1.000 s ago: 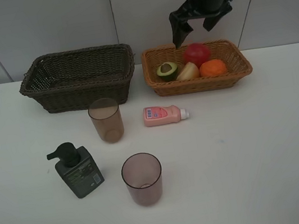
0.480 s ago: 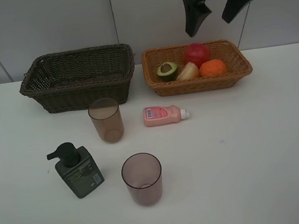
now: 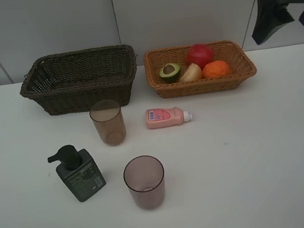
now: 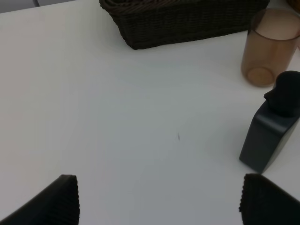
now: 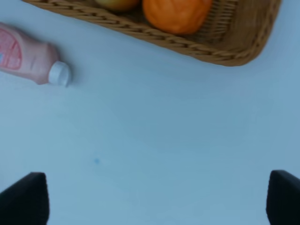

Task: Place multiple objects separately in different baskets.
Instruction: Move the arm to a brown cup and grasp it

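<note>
The light tan basket [image 3: 205, 86] holds the red apple [image 3: 200, 55], tangerine [image 3: 216, 69], peach-coloured fruit [image 3: 191, 73] and avocado half [image 3: 170, 72]. The dark brown basket [image 3: 79, 93] looks empty. On the table lie the pink bottle [image 3: 167, 116], the dark green pump bottle [image 3: 79, 173] and two translucent cups [image 3: 108, 122] [image 3: 145, 181]. My right gripper [image 3: 288, 16] is open and empty, high at the far right, away from the tan basket. My left gripper [image 4: 164, 201] is open and empty above bare table, near the pump bottle [image 4: 274, 126].
The right wrist view shows the pink bottle [image 5: 28, 61], the tangerine [image 5: 176, 14] and the tan basket's corner [image 5: 234, 47]. The left wrist view shows the dark basket [image 4: 187, 21] and one cup [image 4: 269, 47]. A white wall stands behind the baskets.
My right gripper has risen from over the tan basket and swung to the far right, open and empty. The objects on the table have not moved.
</note>
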You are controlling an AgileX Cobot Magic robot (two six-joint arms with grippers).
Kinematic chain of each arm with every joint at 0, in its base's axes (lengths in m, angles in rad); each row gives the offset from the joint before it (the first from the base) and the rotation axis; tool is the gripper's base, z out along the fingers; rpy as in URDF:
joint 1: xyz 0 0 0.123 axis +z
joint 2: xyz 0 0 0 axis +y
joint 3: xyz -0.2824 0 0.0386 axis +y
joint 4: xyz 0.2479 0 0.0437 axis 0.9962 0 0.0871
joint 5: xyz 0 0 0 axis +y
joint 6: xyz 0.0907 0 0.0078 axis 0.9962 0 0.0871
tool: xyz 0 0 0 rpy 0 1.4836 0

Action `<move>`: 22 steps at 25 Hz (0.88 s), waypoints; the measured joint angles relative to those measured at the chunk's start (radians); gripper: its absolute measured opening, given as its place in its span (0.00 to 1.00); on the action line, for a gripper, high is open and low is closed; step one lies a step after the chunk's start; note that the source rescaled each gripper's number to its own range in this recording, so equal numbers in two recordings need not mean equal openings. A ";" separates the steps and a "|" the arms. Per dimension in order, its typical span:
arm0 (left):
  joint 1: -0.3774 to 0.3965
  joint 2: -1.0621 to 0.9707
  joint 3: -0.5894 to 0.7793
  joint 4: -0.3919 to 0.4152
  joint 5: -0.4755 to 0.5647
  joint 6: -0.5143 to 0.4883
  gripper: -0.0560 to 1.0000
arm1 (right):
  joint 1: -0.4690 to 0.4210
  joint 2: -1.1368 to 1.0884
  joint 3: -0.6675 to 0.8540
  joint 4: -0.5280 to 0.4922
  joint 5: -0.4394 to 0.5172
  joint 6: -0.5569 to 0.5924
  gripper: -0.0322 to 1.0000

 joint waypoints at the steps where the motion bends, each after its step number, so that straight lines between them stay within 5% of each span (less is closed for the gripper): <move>1: 0.000 0.000 0.000 0.000 0.000 0.000 0.93 | -0.019 -0.039 0.041 0.000 -0.020 -0.001 0.93; 12: 0.000 0.000 0.000 0.000 0.000 0.000 0.93 | -0.219 -0.474 0.375 0.056 -0.121 -0.001 0.93; 22: 0.000 0.000 0.000 0.000 0.000 0.000 0.93 | -0.246 -0.832 0.591 0.107 -0.124 -0.001 0.93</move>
